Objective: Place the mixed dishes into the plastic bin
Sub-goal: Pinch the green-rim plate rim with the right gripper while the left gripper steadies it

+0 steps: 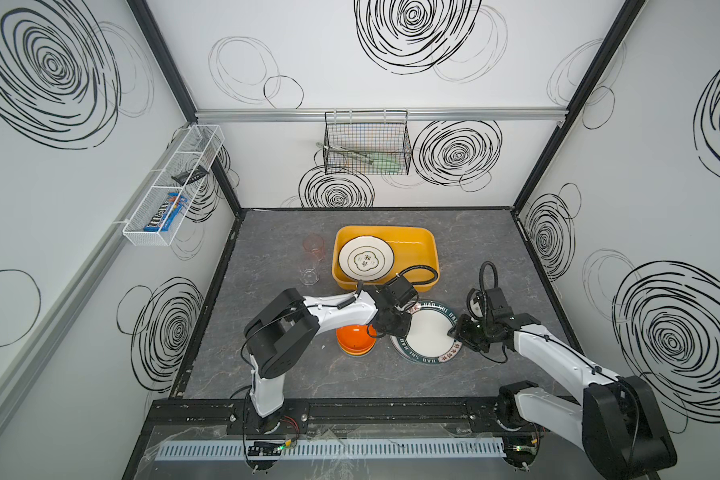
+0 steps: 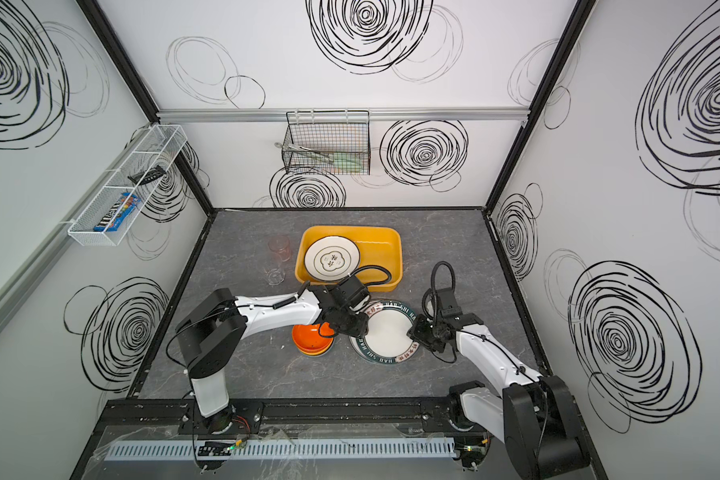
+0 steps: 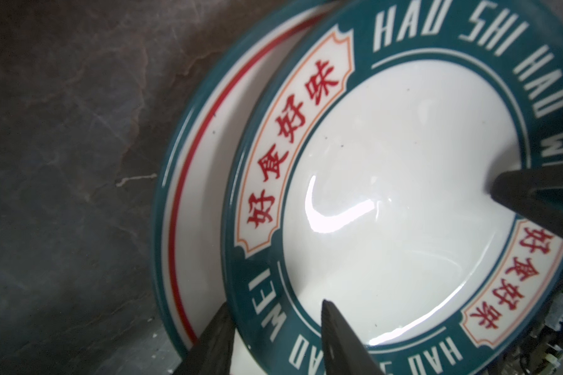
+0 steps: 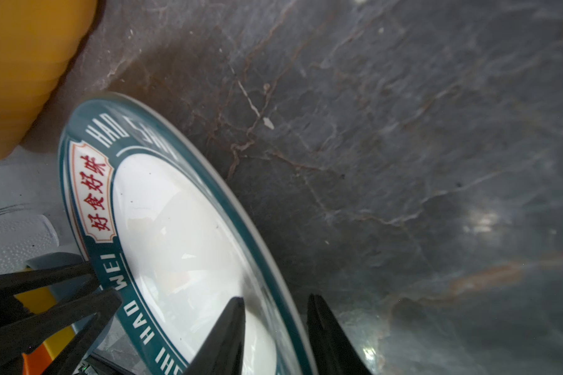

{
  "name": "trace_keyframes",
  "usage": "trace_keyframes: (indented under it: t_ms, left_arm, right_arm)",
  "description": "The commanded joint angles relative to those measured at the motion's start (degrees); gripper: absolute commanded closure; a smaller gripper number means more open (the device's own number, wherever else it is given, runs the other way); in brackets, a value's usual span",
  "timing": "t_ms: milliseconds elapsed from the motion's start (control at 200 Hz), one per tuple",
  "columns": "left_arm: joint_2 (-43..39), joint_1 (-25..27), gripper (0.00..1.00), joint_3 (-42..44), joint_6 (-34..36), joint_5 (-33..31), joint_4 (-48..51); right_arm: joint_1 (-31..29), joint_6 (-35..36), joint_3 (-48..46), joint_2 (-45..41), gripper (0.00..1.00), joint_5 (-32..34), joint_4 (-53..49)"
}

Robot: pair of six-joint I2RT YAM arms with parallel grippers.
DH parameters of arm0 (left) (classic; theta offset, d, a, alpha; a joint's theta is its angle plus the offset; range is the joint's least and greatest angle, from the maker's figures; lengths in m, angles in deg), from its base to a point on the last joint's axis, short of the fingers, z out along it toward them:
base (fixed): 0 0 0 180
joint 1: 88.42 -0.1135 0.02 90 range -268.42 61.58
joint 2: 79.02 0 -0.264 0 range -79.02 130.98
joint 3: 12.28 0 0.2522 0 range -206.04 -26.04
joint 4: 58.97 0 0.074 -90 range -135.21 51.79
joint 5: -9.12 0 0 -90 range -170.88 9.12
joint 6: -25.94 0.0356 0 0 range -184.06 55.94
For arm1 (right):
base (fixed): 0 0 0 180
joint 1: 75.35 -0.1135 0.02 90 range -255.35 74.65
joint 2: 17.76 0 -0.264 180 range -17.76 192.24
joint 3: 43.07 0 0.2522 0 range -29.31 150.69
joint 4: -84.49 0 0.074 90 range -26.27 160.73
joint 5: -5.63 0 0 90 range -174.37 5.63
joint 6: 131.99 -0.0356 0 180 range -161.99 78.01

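Two plates are lying overlapped on the grey marbled table (image 1: 300, 374), just on the robot's side of the yellow-orange plastic bin (image 1: 412, 253) (image 2: 381, 249) (image 4: 23, 65). They are sitting close to its near wall, with a narrow strip of table showing between.

You are looking at the upper plate (image 1: 429, 332) (image 2: 387, 332) (image 3: 403, 194) (image 4: 182, 233), which has a white well and a broad dark teal rim. White capitals on the rim are reading HAO SHI HAO WEI, and cream panels are carrying red Chinese characters. It is resting offset over a lower plate (image 3: 202, 194) with a teal edge and a thin red ring.

The left gripper (image 1: 402, 330) (image 3: 275, 303) is straddling that lettered rim in line with the bin's right half. The right gripper (image 1: 454, 332) (image 4: 276, 297) is straddling the opposite rim, just past the bin's right corner. On each, one finger is reaching over the well and one is sitting outside the edge, and you cannot tell whether either is clamping.

Bare floor is showing in the bin's right half, while a white plate with a thin dark ring (image 1: 365, 258) is filling its left half. The left arm's black cable is arching over the bin's near rim.

A pinkish cup (image 1: 313, 243) and a clear cup (image 1: 309, 270) are standing just beside the bin's left wall. An orange-topped stack of bowls (image 1: 354, 338) is sitting robot-side of the bin's left half, partly under the left arm.

Well left of the bin, a blue m&m's pack (image 1: 163, 214) is lying in the white mesh rack (image 1: 171, 183).
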Motion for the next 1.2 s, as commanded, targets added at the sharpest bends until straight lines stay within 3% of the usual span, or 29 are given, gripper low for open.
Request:
trace_keyframes:
  t_ms: [0,820,1196]
  left_arm:
    - [0.4,0.5,0.53,-0.6,0.6,0.8,-0.6]
    - [-7.7,-0.6,0.50,0.2,-0.3,0.5,-0.8]
    - [-14.5,-3.0,0.48,2.1,-1.2,1.2,-2.2]
  right_arm:
    - [0.2,-0.6,-0.2,-1.7,0.68,1.3,-2.0]
    - [0.2,0.8,5.0,-9.3,0.97,3.8,-8.8]
    - [0.2,1.9,10.8,-11.8,1.00,2.1,-12.5]
